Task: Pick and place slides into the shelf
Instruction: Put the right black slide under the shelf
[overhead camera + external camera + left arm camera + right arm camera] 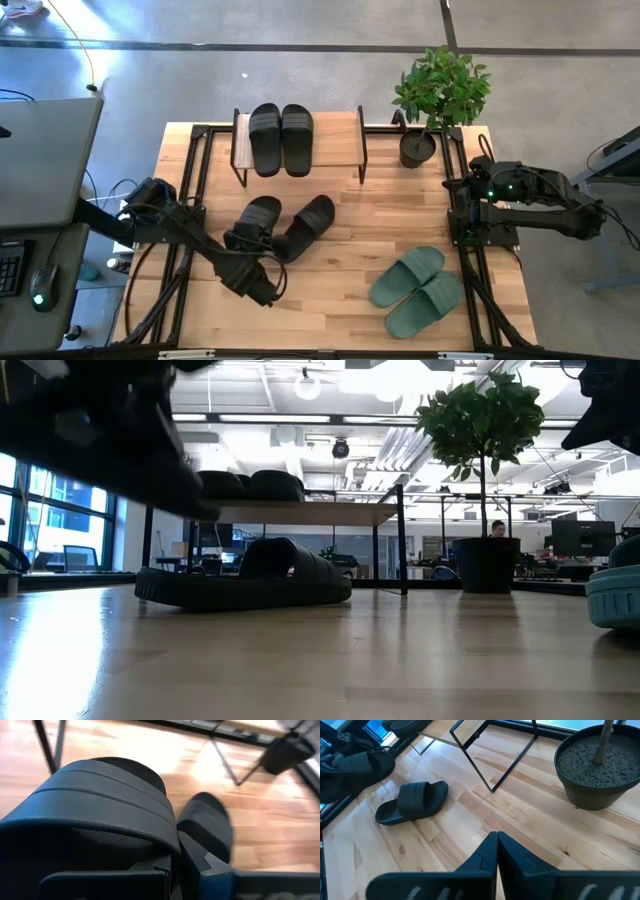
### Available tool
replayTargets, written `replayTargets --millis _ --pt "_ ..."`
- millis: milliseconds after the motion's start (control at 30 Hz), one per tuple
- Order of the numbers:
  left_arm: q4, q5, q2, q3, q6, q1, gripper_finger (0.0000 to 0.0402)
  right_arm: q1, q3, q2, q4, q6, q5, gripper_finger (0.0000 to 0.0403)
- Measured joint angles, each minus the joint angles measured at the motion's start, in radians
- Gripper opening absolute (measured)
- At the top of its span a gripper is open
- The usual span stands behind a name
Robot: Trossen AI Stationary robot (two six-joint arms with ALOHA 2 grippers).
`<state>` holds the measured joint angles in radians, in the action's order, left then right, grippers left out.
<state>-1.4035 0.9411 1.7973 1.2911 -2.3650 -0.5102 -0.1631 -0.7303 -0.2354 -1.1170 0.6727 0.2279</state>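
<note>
The left gripper (243, 243) sits over the middle of the table (340, 300), clamped on a black slide (258, 222); in the left wrist view that slide (95, 815) fills the frame right against the fingers (200, 862), which press on its edge. A 2nd black slide (305, 226) lies flat on the table just beside the held one, angled toward the shelf (335, 140); the low view shows it (245, 575) resting on its sole. 2 more black slides (281, 138) sit side by side on the left half of the shelf top, soles down. The 2 green slides (415, 290) lie together on the table's near right part, well apart from the shelf. The right gripper (497, 851) waits at the table's right edge near the potted plant (438, 100), its fingers closed together with nothing between them.
</note>
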Motion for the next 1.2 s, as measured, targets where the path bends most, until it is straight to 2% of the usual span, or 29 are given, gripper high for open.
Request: replayTargets --millis 267,600,767,1200 --pt "0.134 -0.051 0.0 -0.185 0.001 0.047 0.0 0.0 0.0 0.0 0.0 0.0 -0.004 0.0" --pt "0.414 -0.02 0.0 -0.383 0.002 0.07 0.0 0.0 0.0 0.0 0.0 0.005 -0.042 0.0" --pt "0.439 0.011 0.003 -0.404 0.008 0.104 0.0 0.0 0.0 0.0 0.0 0.009 -0.042 0.0" --pt "0.482 0.061 0.026 -0.405 0.056 0.292 0.0 0.0 0.0 0.0 0.0 0.037 -0.044 0.0"
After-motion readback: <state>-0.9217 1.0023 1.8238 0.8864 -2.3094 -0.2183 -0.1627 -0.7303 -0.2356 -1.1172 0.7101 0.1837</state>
